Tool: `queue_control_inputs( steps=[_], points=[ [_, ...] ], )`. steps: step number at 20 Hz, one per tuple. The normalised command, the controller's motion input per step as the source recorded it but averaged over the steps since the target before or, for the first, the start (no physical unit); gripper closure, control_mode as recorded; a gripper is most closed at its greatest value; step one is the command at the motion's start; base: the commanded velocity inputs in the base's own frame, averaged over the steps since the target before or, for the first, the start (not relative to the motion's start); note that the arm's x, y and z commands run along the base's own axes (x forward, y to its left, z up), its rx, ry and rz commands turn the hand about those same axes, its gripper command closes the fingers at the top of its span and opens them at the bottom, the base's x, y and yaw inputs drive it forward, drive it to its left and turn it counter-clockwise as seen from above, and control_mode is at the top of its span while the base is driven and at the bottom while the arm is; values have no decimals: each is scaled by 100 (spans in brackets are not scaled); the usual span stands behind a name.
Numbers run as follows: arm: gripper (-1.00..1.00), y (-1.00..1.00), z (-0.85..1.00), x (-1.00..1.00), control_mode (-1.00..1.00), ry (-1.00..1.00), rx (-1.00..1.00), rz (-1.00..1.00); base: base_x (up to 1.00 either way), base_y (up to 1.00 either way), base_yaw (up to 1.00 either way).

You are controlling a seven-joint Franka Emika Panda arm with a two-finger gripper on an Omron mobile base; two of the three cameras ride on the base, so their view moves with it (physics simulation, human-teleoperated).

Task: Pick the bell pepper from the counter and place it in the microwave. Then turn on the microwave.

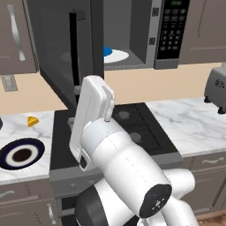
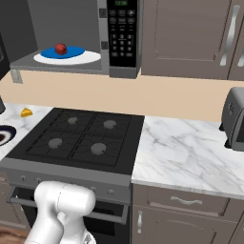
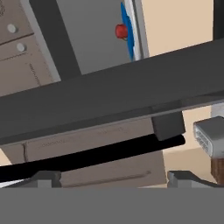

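Pepper [image 2: 60, 48] sits on microwave [image 2: 121, 33] turntable, upper left of right base frame, door [image 1: 62, 48] swung open; gripper [image 3: 113, 177] released, empty, just beside door edge, ready to push it shut.

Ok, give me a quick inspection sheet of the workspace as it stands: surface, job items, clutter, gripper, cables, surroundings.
Surface: white marble counter on both sides of the black stovetop.
Job's things: bell pepper sits on the turntable inside the microwave; microwave door stands open; keypad not yet pressed, as far as can be told.
Clutter: yellow wedge and dark-rimmed plate on the counter left of the stove; silver toaster at right.
Gripper: gripper open, nothing between the fingertips, close by the door's edge in the hand view.
Cables: nothing seen.
Surroundings: brown cabinets above and below, beige backsplash.
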Motion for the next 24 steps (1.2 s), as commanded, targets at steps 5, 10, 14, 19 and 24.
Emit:
queue_control_inputs(
  steps=[5,10,14,19,24],
  points=[
    [-100,-35,0,15,-100,8,0,-3,0,0,0],
    [-100,-40,1,15,-100,7,0,-4,0,0,0],
    [-100,-41,4,13,-100,6,0,-5,0,0,0],
    [-100,-40,4,16,-100,7,0,-7,0,0,0],
    [-100,-39,3,22,-100,9,0,-5,0,0,0]
  ],
)
